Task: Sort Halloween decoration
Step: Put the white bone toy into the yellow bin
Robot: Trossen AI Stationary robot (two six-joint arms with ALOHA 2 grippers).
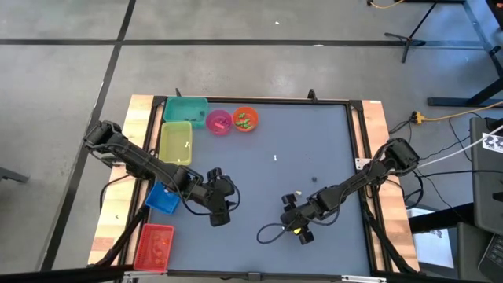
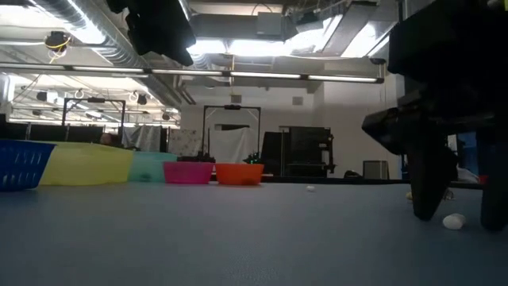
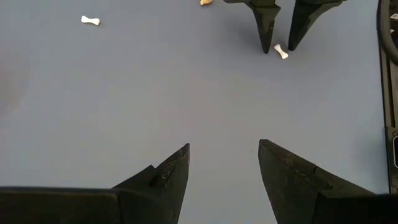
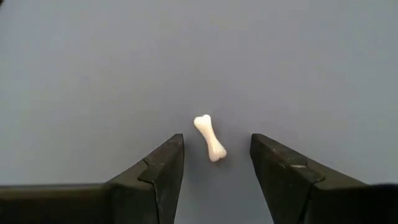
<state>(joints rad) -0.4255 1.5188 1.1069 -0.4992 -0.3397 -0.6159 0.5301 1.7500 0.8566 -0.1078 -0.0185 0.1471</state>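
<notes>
Sorting looked partly done. Far left: red rectangular plastic bin (image 1: 154, 245), blue bin (image 1: 163, 198) and yellow bin (image 1: 176, 142), some with bits inside. Left gripper (image 1: 222, 213) hovering, fingers apart, empty. Further right, right gripper (image 4: 214, 163) down at the table, fingers spread around a tiny white plastic bone (image 4: 209, 138), not yet pinched. Another white bone (image 1: 276, 158) and a dark trinket (image 1: 313, 178) left loose.

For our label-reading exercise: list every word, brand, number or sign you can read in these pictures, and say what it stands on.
No readable text stands anywhere in these views.
Black-and-white tag at the high view's right edge: a printed pattern, no letters to read.
Bins, bowls, the white bone and both arms: no labels visible.
Room behind the table in the low view: no legible signs.
</notes>
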